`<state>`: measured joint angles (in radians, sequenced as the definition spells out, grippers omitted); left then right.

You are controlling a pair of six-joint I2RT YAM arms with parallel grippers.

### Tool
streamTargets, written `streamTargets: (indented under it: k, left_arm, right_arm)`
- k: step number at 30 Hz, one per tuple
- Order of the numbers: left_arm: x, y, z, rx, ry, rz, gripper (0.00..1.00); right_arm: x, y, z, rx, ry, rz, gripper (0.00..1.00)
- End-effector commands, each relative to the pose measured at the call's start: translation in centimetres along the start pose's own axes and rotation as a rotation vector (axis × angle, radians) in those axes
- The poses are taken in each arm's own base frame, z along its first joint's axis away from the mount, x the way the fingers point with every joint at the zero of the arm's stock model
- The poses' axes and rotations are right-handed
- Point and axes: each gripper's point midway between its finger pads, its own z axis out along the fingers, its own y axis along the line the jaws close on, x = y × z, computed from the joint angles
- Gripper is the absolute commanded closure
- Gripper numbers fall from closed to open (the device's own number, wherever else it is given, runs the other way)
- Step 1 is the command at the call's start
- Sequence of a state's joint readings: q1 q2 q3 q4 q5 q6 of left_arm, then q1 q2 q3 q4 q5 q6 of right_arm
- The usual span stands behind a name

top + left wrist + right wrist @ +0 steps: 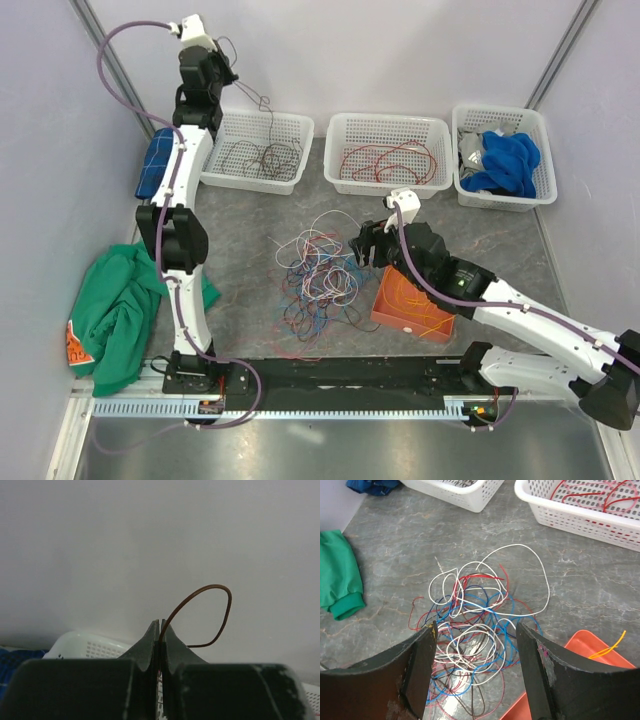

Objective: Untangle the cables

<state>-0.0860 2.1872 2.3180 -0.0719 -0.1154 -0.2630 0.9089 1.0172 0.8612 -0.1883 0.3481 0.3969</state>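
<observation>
The cables (318, 275) lie in a loose tangle of white, blue, red and dark brown wires on the grey table, and show in the right wrist view (470, 625). My right gripper (362, 245) is open and empty well above the tangle's right side; its jaws stand wide apart over the wires (476, 627). My left gripper (228, 72) is raised high at the back left, shut on a dark brown wire (220, 587) that loops up from between its jaws (160, 622). The wire (262, 100) hangs down towards the left basket.
Three white baskets stand at the back: the left basket (250, 180) holds dark wires, the middle basket (385, 187) red wires, the right basket (505, 200) a blue cloth. An orange tray (395, 310) with yellow wires lies under my right arm. A green cloth (120, 300) lies at the left.
</observation>
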Motion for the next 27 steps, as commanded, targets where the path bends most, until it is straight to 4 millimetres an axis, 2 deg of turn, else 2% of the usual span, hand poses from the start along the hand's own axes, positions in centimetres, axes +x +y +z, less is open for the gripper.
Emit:
streamTargets:
  k: [1, 2, 3, 4, 5, 6, 7, 8, 10, 11, 13, 14, 15, 16, 17, 18, 19, 20, 21, 22, 23, 24, 25, 26, 27]
  left_arm:
    - [0.0, -0.8, 0.0, 0.029, -0.045, -0.023, 0.88]
    - [0.3, -0.5, 0.0, 0.017, -0.037, -0.014, 0.57]
    - [0.1, -0.5, 0.0, 0.015, -0.038, -0.008, 0.43]
    - [0.1, -0.4, 0.1, 0.007, -0.032, -0.004, 0.09]
    - [0.1, -0.1, -0.2, -0.011, -0.015, -0.007, 0.01]
    - [-0.6, -0.3, -0.5, -0.012, -0.023, -0.018, 0.0]
    - [-2.5, -0.8, -1.4, -0.003, -0.05, -0.038, 0.0]
    - [-2.6, -0.9, -2.0, -0.001, -0.044, -0.045, 0.0]
    - [-4.7, -1.5, -3.5, 0.013, -0.067, -0.078, 0.0]
    - [-6.4, -2.1, -5.2, 0.027, -0.083, -0.088, 0.0]
    - [-8.3, -3.4, -7.8, 0.073, -0.092, -0.13, 0.0]
    - [-9.8, -4.0, -10.5, 0.093, -0.102, -0.15, 0.0]
    - [-10.0, -4.7, -12.0, 0.116, -0.095, -0.18, 0.0]
    - [-9.7, -6.5, -13.6, 0.166, -0.077, -0.193, 0.0]
    - [-9.3, -7.2, -16.6, 0.187, -0.062, -0.2, 0.0]
    - [-8.4, -8.2, -18.0, 0.213, -0.042, -0.205, 0.0]
    - [-7.4, -10.8, -20.3, 0.277, -0.015, -0.207, 0.0]
    - [-4.3, -11.7, -21.5, 0.3, 0.035, -0.195, 0.0]
    - [-4.9, -12.8, -24.0, 0.342, 0.021, -0.168, 0.0]
    - [-3.5, -15.2, -26.1, 0.34, 0.036, -0.144, 0.0]
    - [-1.0, -15.6, -27.3, 0.326, 0.073, -0.1, 0.0]
    - [-0.8, -16.7, -28.9, 0.374, 0.083, -0.1, 0.0]
    - [1.0, -18.1, -30.3, 0.425, 0.142, -0.099, 0.0]
    - [3.7, -17.5, -30.9, 0.396, 0.228, -0.097, 0.0]
    - [5.0, -17.4, -31.4, 0.367, 0.288, -0.173, 0.0]
  right_arm:
    - [-1.8, 0.1, -0.1, -0.025, -0.051, 0.07, 0.28]
    - [-1.5, 0.0, -0.1, -0.025, -0.049, 0.077, 0.28]
    - [-1.4, 0.0, -0.3, -0.026, -0.048, 0.085, 0.28]
    - [-1.8, 0.1, -0.8, -0.037, -0.064, 0.102, 0.28]
    - [-1.7, -0.1, -1.1, -0.036, -0.066, 0.107, 0.28]
    - [-1.8, -0.1, -1.3, -0.04, -0.071, 0.112, 0.28]
    - [-2.3, -0.1, -1.8, -0.046, -0.091, 0.12, 0.28]
    - [-2.4, -0.3, -2.1, -0.043, -0.094, 0.122, 0.28]
    - [-2.8, -0.4, -2.7, -0.042, -0.11, 0.13, 0.28]
    - [-2.8, -0.5, -2.9, -0.039, -0.108, 0.131, 0.28]
    - [-2.9, -0.8, -3.4, -0.037, -0.12, 0.138, 0.28]
    - [-2.9, -1.0, -3.5, -0.027, -0.125, 0.145, 0.28]
    - [-3.2, -1.2, -4.0, -0.028, -0.14, 0.151, 0.28]
    - [-3.0, -1.4, -4.1, -0.023, -0.139, 0.154, 0.28]
    - [-3.1, -1.7, -4.3, -0.011, -0.151, 0.158, 0.28]
    - [-3.4, -1.8, -4.7, -0.013, -0.166, 0.168, 0.28]
    - [-3.4, -2.0, -4.9, -0.012, -0.173, 0.172, 0.28]
    - [-3.5, -2.1, -5.1, -0.01, -0.177, 0.174, 0.28]
    - [-3.7, -2.1, -5.5, -0.015, -0.189, 0.181, 0.28]
    - [-3.5, -2.3, -5.6, -0.01, -0.19, 0.18, 0.28]
    - [-3.5, -2.4, -5.8, -0.013, -0.195, 0.187, 0.28]
    - [-3.7, -2.5, -6.2, -0.013, -0.207, 0.19, 0.28]
    - [-3.3, -2.6, -6.2, -0.014, -0.203, 0.195, 0.28]
    - [-3.3, -2.6, -6.3, -0.017, -0.206, 0.2, 0.28]
    - [-3.3, -2.7, -6.6, -0.019, -0.213, 0.206, 0.28]
